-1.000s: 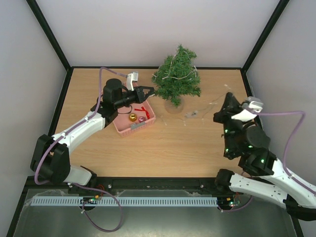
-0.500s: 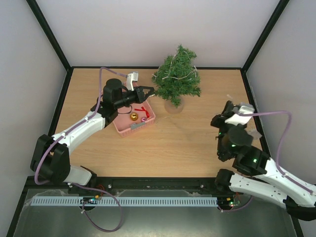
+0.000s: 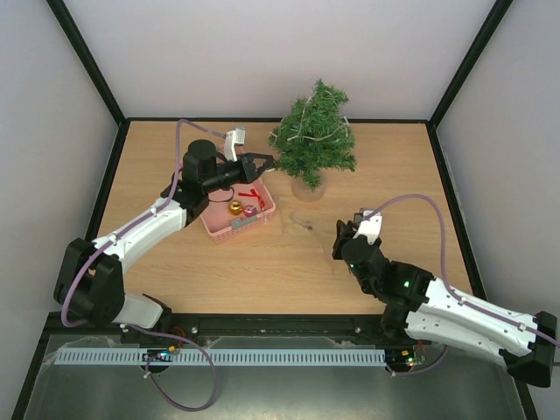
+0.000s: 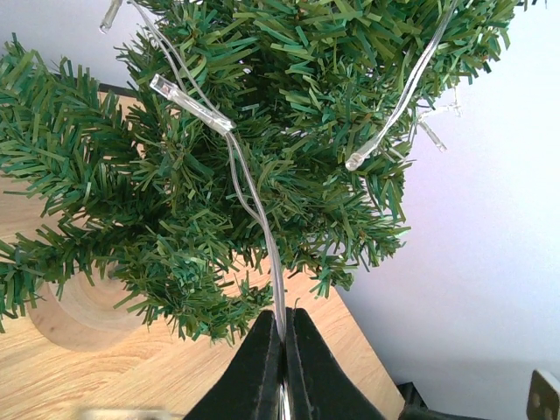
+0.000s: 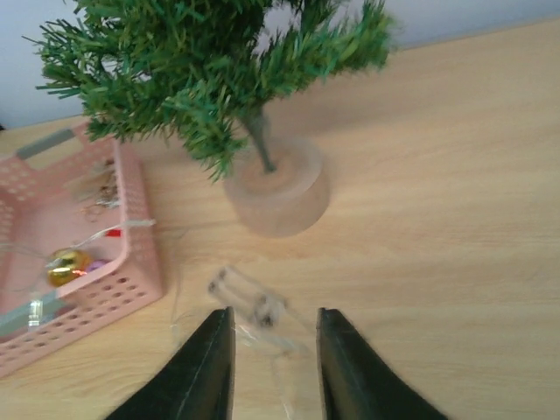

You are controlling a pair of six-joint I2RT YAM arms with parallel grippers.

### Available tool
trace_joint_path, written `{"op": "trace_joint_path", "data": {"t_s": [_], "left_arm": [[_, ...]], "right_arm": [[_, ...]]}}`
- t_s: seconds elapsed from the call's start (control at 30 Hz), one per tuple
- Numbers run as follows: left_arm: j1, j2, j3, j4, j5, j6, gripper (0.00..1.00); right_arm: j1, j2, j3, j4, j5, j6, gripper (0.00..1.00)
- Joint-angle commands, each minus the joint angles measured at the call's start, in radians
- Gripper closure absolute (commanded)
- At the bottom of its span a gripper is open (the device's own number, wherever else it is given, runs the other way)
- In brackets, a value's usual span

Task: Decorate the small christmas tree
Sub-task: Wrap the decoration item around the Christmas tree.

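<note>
The small christmas tree (image 3: 313, 140) stands on its round pale base (image 3: 308, 186) at the back middle of the table. My left gripper (image 3: 262, 163) is at the tree's left side, shut on the thin pale light string (image 4: 254, 201), which runs up from the gripper (image 4: 284, 319) into the branches (image 4: 262, 105). My right gripper (image 3: 341, 238) is low on the table in front of the tree and open. In the right wrist view a clear small box (image 5: 249, 302) on the string's wire lies blurred just ahead, between the open fingers of that gripper (image 5: 271, 319).
A pink basket (image 3: 219, 226) sits left of the tree base, with a gold bauble (image 3: 234, 207), a pink bauble (image 3: 250, 211) and a red ribbon (image 3: 250, 194) in it. The basket (image 5: 131, 254) also shows left of the right gripper. Black frame posts and walls enclose the table.
My right arm has swung from the table's right edge to the middle and come down low facing the tree base. The left arm and the tree have not moved.
</note>
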Motion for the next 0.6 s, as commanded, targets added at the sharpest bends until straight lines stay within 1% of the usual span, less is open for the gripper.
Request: {"op": "trace_joint_path", "data": {"t_s": [0.0,0.1,0.17,0.2,0.3,0.33,0.4,0.47,0.57], "left_arm": [[-0.005,-0.008,-0.01,0.039,0.015,-0.012,0.98],[-0.005,-0.006,-0.02,0.063,0.02,-0.035,0.98],[-0.004,0.0,-0.031,0.1,0.035,-0.068,0.98],[-0.005,0.003,-0.037,0.118,0.046,-0.084,0.97],[-0.008,0.012,-0.045,0.148,0.054,-0.112,0.98],[-0.008,0.014,-0.043,0.149,0.054,-0.115,0.98],[-0.01,0.015,-0.042,0.148,0.054,-0.119,0.98],[-0.01,0.014,-0.04,0.146,0.054,-0.125,0.98],[-0.01,0.013,-0.04,0.147,0.055,-0.131,0.98]], "right_arm": [[-0.001,0.05,0.097,-0.084,-0.125,0.026,0.66],[-0.001,0.08,0.159,-0.087,-0.184,-0.053,0.55],[-0.001,0.08,0.14,0.008,-0.205,-0.145,0.51],[-0.001,0.075,0.108,0.092,-0.221,-0.201,0.5],[-0.005,0.067,-0.026,0.459,-0.268,-0.335,0.51],[-0.01,0.082,-0.062,0.566,-0.304,-0.365,0.51],[-0.018,0.161,-0.114,0.77,-0.372,-0.434,0.51],[-0.025,0.268,-0.12,0.902,-0.401,-0.477,0.5],[-0.041,0.44,-0.092,1.041,-0.466,-0.521,0.49]]}}
